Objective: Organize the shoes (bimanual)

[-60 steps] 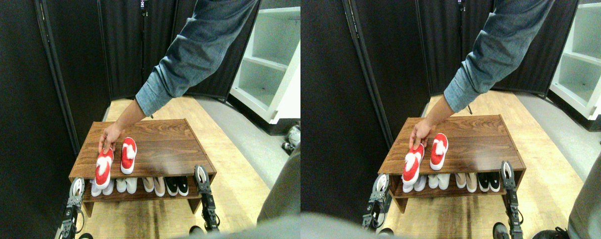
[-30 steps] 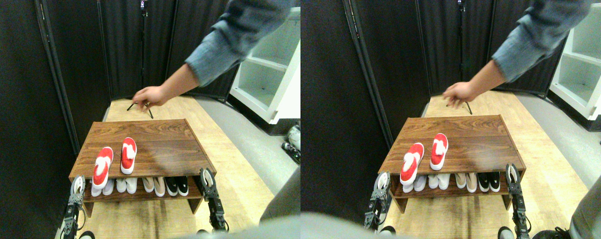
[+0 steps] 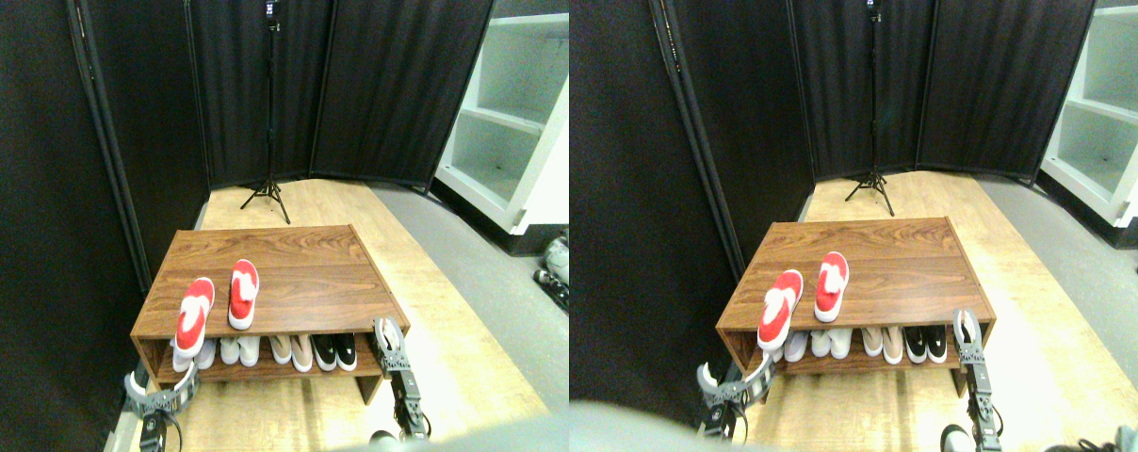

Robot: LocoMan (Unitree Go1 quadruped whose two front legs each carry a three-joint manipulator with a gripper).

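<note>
Approach stage: both red shoes [image 3: 213,307] lay untouched atop the rack [image 3: 296,273]; left gripper [image 3: 161,390] gaped (right gripper [image 3: 387,336] likewise), each needing to rise to a shoe.

High forward-down stereo view over wooden shoe rack [image 3: 277,273].

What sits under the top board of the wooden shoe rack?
Under the top board, the lower shelf holds white shoes, a beige pair and a black pair, toes outward. Their heels are hidden under the board. One red shoe overhangs the leftmost white pair.
</note>
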